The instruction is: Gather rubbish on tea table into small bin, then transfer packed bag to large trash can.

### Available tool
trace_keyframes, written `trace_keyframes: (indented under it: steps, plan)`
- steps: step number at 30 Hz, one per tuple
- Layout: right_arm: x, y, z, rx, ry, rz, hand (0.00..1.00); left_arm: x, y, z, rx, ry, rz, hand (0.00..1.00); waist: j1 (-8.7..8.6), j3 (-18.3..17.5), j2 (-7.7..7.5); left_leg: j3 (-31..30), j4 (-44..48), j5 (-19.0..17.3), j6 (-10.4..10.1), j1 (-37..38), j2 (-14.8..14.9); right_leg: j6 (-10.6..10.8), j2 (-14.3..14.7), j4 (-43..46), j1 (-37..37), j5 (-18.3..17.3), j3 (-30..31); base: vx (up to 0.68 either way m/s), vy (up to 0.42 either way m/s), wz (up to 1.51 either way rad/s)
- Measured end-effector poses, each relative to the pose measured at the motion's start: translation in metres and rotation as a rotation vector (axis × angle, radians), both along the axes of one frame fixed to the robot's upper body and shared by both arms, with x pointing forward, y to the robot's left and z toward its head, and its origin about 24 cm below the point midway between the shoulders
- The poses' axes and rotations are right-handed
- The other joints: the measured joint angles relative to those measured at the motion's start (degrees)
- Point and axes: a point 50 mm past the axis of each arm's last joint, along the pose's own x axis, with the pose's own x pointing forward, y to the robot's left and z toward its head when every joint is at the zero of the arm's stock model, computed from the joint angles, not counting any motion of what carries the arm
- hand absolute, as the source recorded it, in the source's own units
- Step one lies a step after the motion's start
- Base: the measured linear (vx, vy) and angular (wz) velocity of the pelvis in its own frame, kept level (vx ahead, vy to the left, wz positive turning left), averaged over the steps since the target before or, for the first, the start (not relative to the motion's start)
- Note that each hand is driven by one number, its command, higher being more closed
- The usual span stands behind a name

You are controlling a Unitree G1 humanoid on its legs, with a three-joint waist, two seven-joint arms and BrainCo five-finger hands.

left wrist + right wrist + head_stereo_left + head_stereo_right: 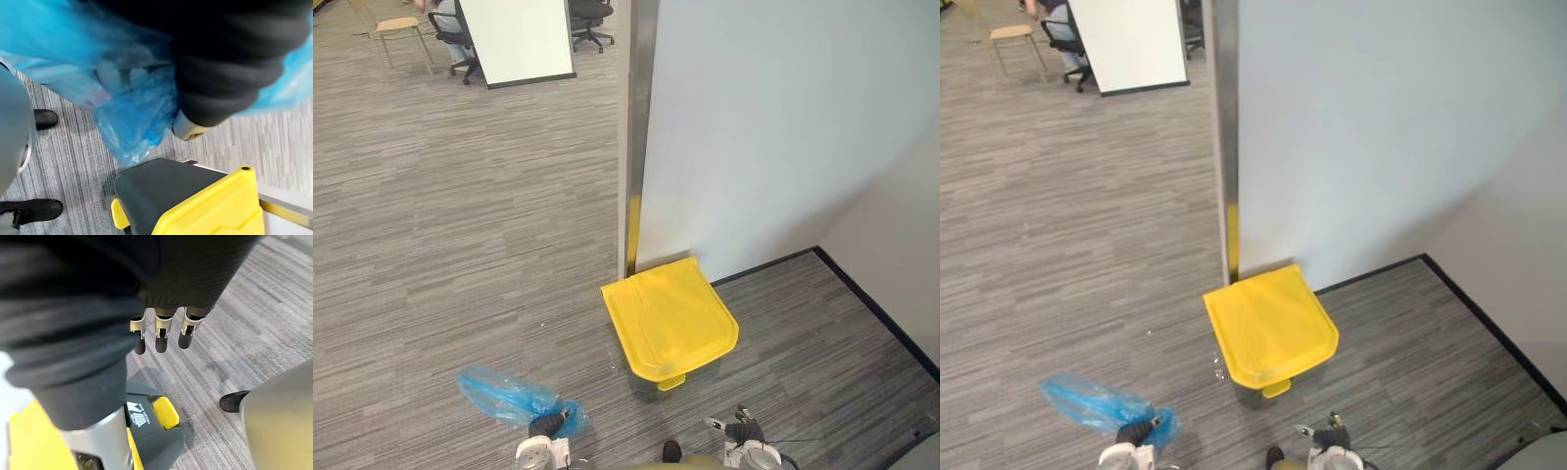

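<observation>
As the blue bag (pixel 504 394) hung at the left hand (pixel 546 426), wrapped about its dark cover, the task stood at its last step: taking the packed bag to the large trash can (pixel 671 318). That hand was clenched on the plastic. The bag's long axis ran from the hand out toward ten o'clock, its loose end pointing away from the can. The can stood at twelve o'clock before the robot, its yellow lid down and its pedal (pixel 165 412) on the six o'clock side. The right hand (pixel 742 429) hung released, fingers (pixel 162 340) straight and empty. Next, I judged, the lid had to be raised, then the bag swung toward two o'clock over the opening.
</observation>
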Motion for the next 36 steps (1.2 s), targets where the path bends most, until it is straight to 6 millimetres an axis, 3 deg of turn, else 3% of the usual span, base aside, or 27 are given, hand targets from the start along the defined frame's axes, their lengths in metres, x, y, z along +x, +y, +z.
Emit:
trace_keyframes:
  steps: [4, 7, 8, 9, 10, 13, 15, 16, 17, 19, 22, 27, 31, 33, 36]
  plan:
    - [0.003, -0.002, 0.001, -0.013, 0.000, 0.031, 0.00, -0.008, 0.003, -0.002, 0.005, 0.019, 0.009, 1.00, 0.44, 0.4, 0.45, 0.2, -0.1, -0.6, 0.4, 0.6, 0.0, 0.2, 0.8, 1.9, -1.3, 0.1, 2.7, -0.01, -0.009, -0.37]
    - [0.005, 0.001, 0.001, -0.012, -0.004, 0.043, 0.00, -0.004, 0.008, 0.000, 0.016, 0.007, 0.009, 1.00, 1.42, 1.8, -0.68, 1.1, 2.1, -2.5, 0.9, 1.8, -0.3, 1.8, 0.7, 11.5, -4.7, -3.3, 4.0, -0.05, 0.001, -0.33]
    - [0.005, 0.001, 0.001, -0.011, -0.007, 0.041, 0.00, -0.004, 0.007, 0.000, 0.015, 0.007, 0.010, 1.00, 1.49, 2.0, -0.74, 1.2, 2.0, -3.5, 1.7, 2.2, 0.0, 2.4, 0.4, 13.7, -5.5, -3.7, 3.2, -0.12, 0.004, -0.27]
    - [0.015, 0.002, 0.005, -0.012, -0.042, 0.044, 0.00, 0.002, 0.007, 0.002, 0.014, -0.011, 0.013, 1.00, 1.48, 3.7, -0.45, 1.0, 2.0, -4.4, 2.8, 4.1, -0.3, 4.2, -0.6, 22.4, -9.8, -5.4, -1.2, -0.13, 0.006, -0.19]
    - [0.016, 0.000, 0.006, -0.016, -0.047, 0.041, 0.00, 0.002, 0.008, 0.002, 0.017, -0.011, 0.014, 1.00, 1.40, 3.8, -0.74, 1.0, 2.3, -4.7, 2.9, 4.5, -0.3, 3.9, -1.0, 23.7, -10.7, -5.8, -2.7, -0.13, 0.027, -0.21]
    - [0.021, 0.005, 0.007, -0.007, -0.061, 0.043, 0.00, 0.003, 0.014, 0.003, 0.036, -0.016, 0.013, 1.00, 1.56, 4.5, -2.11, 0.7, 3.6, -6.5, 2.9, 5.7, -0.5, 2.3, -2.3, 17.5, -15.2, -3.2, -7.5, -0.03, 0.020, 0.02]
    - [0.026, 0.011, 0.008, 0.004, -0.074, 0.043, 0.00, 0.010, 0.022, 0.008, 0.063, -0.052, 0.015, 1.00, 1.74, 6.3, -4.62, -0.4, 8.3, -9.9, 1.8, 6.0, -2.5, 2.2, -4.4, 8.8, -16.0, -1.9, -8.7, 0.15, -0.098, 0.16]
    - [0.027, 0.010, 0.009, 0.002, -0.076, 0.042, 0.00, 0.009, 0.022, 0.008, 0.062, -0.048, 0.017, 1.00, 1.75, 6.7, -4.56, -1.0, 9.5, -10.7, 1.4, 6.1, -2.4, 2.5, -4.4, 9.2, -15.5, -0.5, -8.5, 0.27, -0.100, 0.01]
    - [0.035, 0.005, 0.013, -0.021, -0.094, 0.056, 0.00, 0.012, 0.012, 0.007, 0.046, -0.049, 0.009, 1.00, 1.79, 7.7, -2.30, -4.2, 11.8, -12.4, 0.8, 5.8, -1.6, 3.5, -3.4, 10.1, -14.9, -0.7, -9.5, 0.19, -0.044, -0.05]
    - [0.039, 0.003, 0.016, -0.029, -0.117, 0.054, 0.00, 0.019, 0.010, 0.009, 0.044, -0.066, -0.003, 1.00, 1.62, 9.1, -1.07, -5.6, 12.7, -13.4, 0.7, 5.9, -1.0, 3.5, -3.4, 12.3, -15.1, -0.7, -10.3, 0.20, -0.097, 0.17]
    - [0.039, 0.005, 0.016, -0.025, -0.124, 0.041, 0.00, 0.023, 0.012, 0.011, 0.051, -0.076, -0.004, 1.00, 1.71, 10.2, -2.04, -8.6, 14.3, -15.7, 0.0, 6.7, 0.0, 3.1, -3.9, 17.8, -15.1, -0.9, -12.2, 0.11, -0.103, 0.45]
    - [0.032, 0.003, 0.015, -0.024, -0.117, 0.022, 0.00, 0.025, 0.012, 0.011, 0.051, -0.079, -0.002, 1.00, 2.69, 9.1, -1.68, -13.3, 16.7, -18.5, -1.1, 4.3, 2.9, 1.7, -3.8, 25.2, -17.7, -7.2, -15.7, 0.14, -0.091, 0.44]
    - [0.035, 0.002, 0.018, -0.020, -0.137, 0.007, 0.00, 0.026, 0.012, 0.011, 0.051, -0.080, 0.003, 1.00, 2.88, 8.3, -1.73, -17.9, 18.5, -19.5, -2.2, 0.5, 3.7, 2.2, -4.9, 31.2, -21.7, -11.2, -18.1, 0.19, -0.033, 0.24]
    - [0.044, -0.003, 0.024, -0.038, -0.171, 0.014, 0.00, 0.041, 0.004, 0.016, 0.036, -0.118, -0.017, 1.00, 2.84, 8.8, -0.33, -21.0, 20.2, -19.0, -2.4, -2.6, 3.9, 3.1, -5.7, 31.7, -22.7, -12.1, -19.2, 0.22, -0.032, 0.43]
    - [0.060, 0.002, 0.031, -0.043, -0.211, 0.059, 0.00, 0.062, 0.000, 0.026, 0.040, -0.184, -0.053, 1.00, 2.96, 9.3, 0.08, -22.8, 23.3, -18.5, -2.7, -8.4, 3.9, 3.1, -6.6, 31.1, -25.0, -12.1, -20.8, 0.08, -0.019, 0.41]
